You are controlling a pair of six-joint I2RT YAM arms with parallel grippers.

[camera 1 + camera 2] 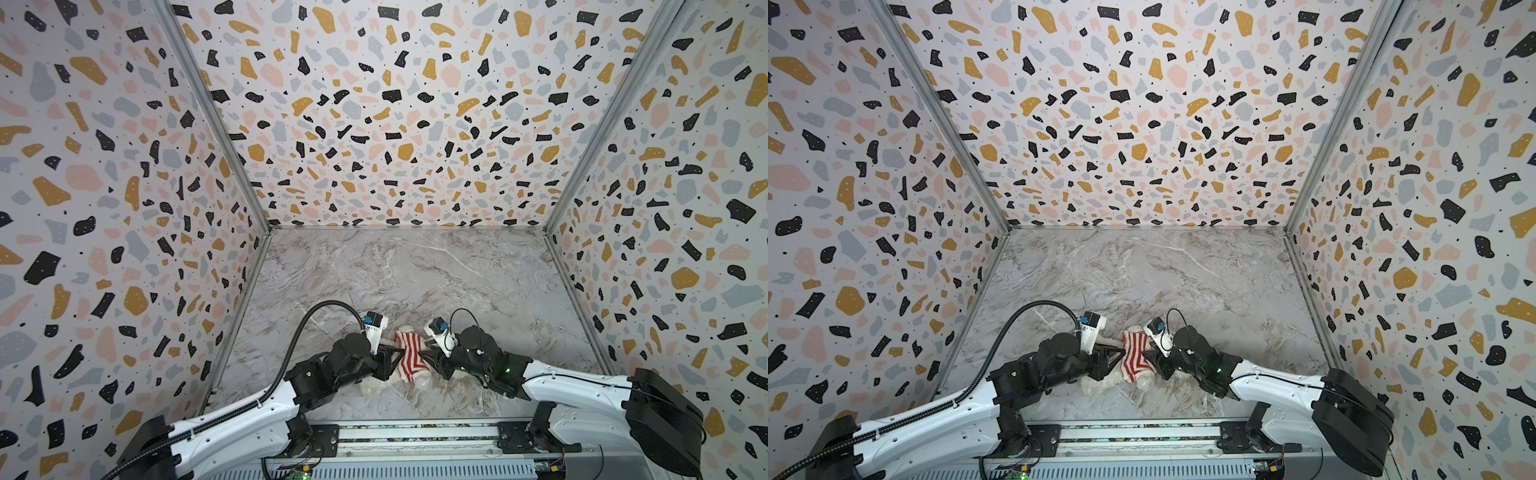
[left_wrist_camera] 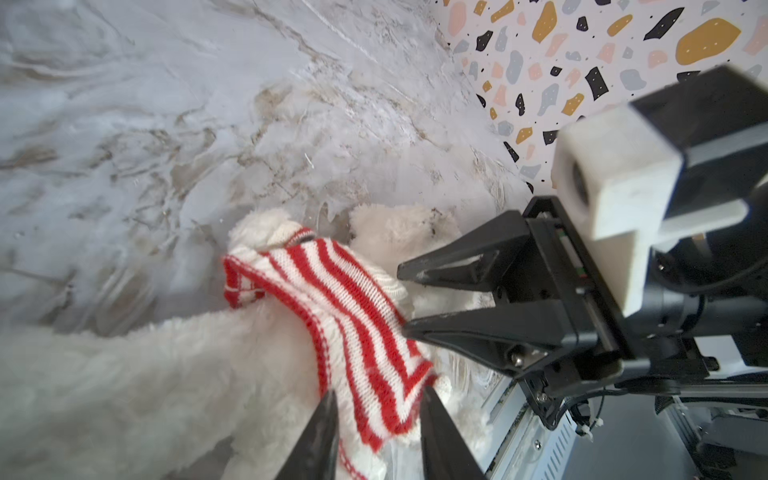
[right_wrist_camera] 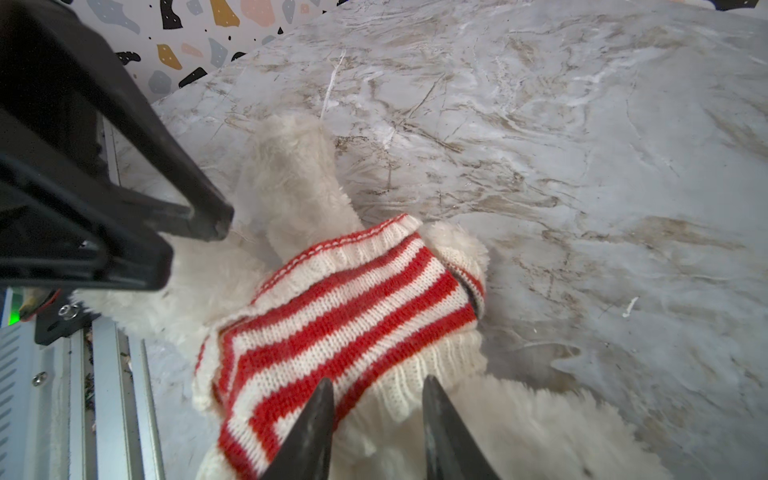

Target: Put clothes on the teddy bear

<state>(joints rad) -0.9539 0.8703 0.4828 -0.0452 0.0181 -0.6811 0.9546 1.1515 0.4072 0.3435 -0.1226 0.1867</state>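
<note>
Cannot see face of teddy bear [image 1: 372,387], lower centre under arms; only from wrist views can tell left gripper [image 2: 377,395], right gripper [image 3: 378,381] parted astride sweater [image 3: 340,307].

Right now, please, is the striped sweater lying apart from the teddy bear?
No, the striped sweater is wrapped around the teddy bear, whose white furry limbs stick out of it.

You face three walls [image 1: 399,104] printed with terrazzo chips of black, ochre, pink and grey. Your desk [image 1: 415,270] is grey-veined marble with brown streaks, evenly lit.
</note>
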